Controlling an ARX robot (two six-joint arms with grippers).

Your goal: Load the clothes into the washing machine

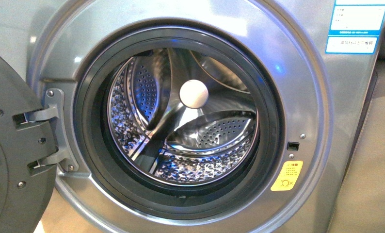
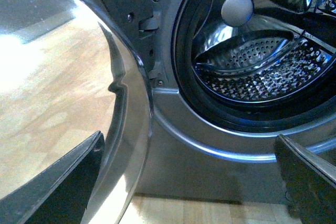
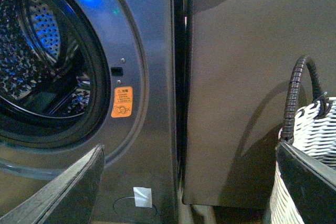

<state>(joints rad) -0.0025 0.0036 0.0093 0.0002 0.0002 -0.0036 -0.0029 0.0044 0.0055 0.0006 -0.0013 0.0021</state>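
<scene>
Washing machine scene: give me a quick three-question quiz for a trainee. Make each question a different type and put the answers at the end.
1. True or false: the washing machine has its door standing open.
2. Multiple choice: the yellow sticker sits A) on the door; B) right of the porthole, low down; C) above the porthole.
3. Fill in: the right wrist view shows a white woven ____ with a dark handle.

Key: 1 true; 2 B; 3 basket.
</scene>
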